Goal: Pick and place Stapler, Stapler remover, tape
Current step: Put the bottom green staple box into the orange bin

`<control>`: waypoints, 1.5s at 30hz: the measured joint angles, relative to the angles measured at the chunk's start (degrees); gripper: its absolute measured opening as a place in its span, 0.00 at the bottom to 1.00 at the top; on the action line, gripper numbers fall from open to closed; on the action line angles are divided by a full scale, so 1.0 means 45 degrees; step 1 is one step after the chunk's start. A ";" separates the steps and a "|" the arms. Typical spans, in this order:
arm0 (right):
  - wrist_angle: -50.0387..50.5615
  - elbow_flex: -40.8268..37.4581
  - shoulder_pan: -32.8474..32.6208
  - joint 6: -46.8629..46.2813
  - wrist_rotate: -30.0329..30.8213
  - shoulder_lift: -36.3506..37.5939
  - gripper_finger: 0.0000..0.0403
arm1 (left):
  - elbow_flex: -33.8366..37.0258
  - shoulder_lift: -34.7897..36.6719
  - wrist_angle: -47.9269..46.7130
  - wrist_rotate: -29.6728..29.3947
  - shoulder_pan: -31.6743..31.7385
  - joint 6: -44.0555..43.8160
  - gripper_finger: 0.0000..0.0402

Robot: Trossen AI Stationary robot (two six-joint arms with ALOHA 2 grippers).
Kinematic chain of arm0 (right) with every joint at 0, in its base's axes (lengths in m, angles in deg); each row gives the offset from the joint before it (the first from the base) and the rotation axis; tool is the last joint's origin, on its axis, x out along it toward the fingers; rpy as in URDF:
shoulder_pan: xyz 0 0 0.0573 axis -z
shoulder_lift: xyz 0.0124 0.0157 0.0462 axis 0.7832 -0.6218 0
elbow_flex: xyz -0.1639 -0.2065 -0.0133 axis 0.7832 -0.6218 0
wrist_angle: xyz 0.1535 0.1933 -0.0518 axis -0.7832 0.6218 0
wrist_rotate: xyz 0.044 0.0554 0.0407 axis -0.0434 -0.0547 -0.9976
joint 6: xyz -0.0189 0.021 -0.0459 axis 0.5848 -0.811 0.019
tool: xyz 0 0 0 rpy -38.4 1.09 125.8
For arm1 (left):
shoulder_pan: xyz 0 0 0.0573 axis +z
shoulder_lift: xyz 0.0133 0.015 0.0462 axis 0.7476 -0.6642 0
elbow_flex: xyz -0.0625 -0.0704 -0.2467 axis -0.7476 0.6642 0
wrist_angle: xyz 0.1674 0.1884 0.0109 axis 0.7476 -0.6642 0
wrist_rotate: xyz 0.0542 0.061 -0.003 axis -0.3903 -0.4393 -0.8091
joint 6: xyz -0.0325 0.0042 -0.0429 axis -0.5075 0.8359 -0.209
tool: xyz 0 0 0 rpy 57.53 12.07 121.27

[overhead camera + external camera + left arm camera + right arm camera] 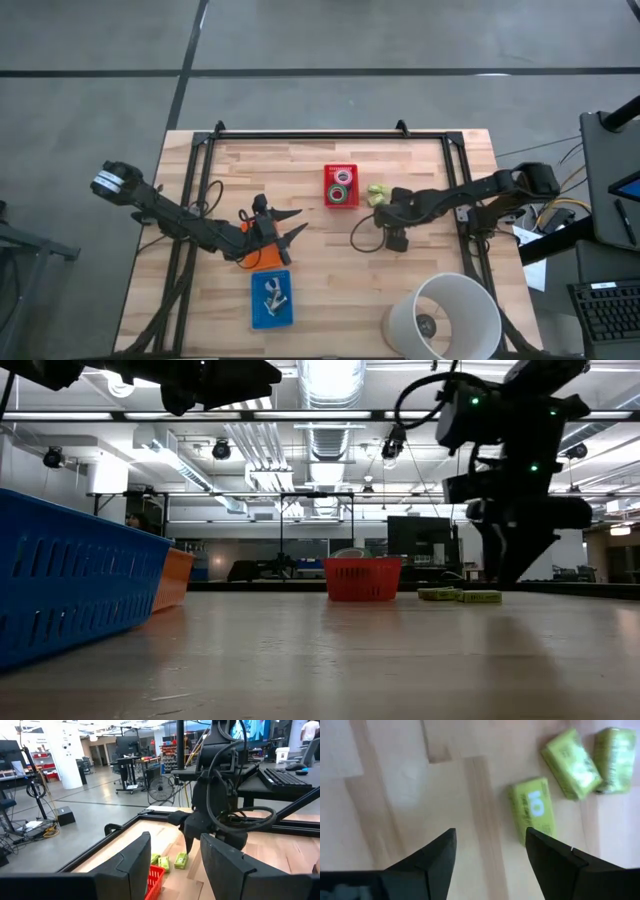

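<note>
the wood table (330,280) fills mid frame in the high view. big white cylinder (445,318) sits lower right. blue bin (271,299) lower centre holds metal bits. red basket (341,186) at centre has tape rolls (341,187) inside. three green packets (531,808) lie just right of it. my right gripper (490,855) hovers over them, fingers apart, nothing held. my left gripper (172,865) is centre-left by the orange bin (262,258), open & empty.

Large white open-topped cylinder (443,316): cut off by lower edge in high view. Small ring-shaped tape rolls in red basket (341,186): one pink, one green. Blue tray (271,298) contents: unidentifiable. Yellow-green packets (572,766): blurred, lettering unreadable, one cropped.
</note>
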 joint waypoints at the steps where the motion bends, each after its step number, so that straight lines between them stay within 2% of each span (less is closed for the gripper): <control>1: -0.0063 -0.0166 0.0022 0.0096 0.0250 0.0242 0.57 | 0.0000 0.0000 0.0005 0.0000 0.0000 0.0000 0.43; 5: -0.0997 -0.0924 0.0135 0.0598 0.1283 0.1153 0.56 | 0.0000 0.0000 -0.0005 0.0000 0.0000 -0.0006 0.43; 8: -0.1985 -0.1367 0.0519 0.0939 0.0732 0.1594 0.56 | 0.0000 0.0000 -0.0005 0.0002 0.0000 -0.0079 0.43; 15: -0.2190 -0.1980 0.1789 0.1763 0.0131 0.1640 0.56 | 0.0000 0.0000 0.0000 0.0000 0.0000 -0.0214 0.43; 18: -0.2824 -0.2232 0.2240 0.2258 -0.0631 0.1640 0.56 | 0.0000 0.0000 -0.0003 0.0002 0.0000 -0.0214 0.43; 31: -0.4498 -0.2877 0.3010 0.2938 -0.1903 0.0865 0.55 | 0.0000 0.0000 -0.0042 0.0005 0.0000 -0.0223 0.43; 35: -0.4506 -0.2846 0.3006 0.2884 -0.1943 0.0729 0.50 | 0.0000 0.0000 -0.0063 0.0005 0.0000 -0.0316 0.43; 45: -0.4543 -0.2811 0.3010 0.2663 -0.2447 0.0861 0.27 | 0.0000 0.0000 -0.0097 0.0005 0.0000 -0.0326 0.43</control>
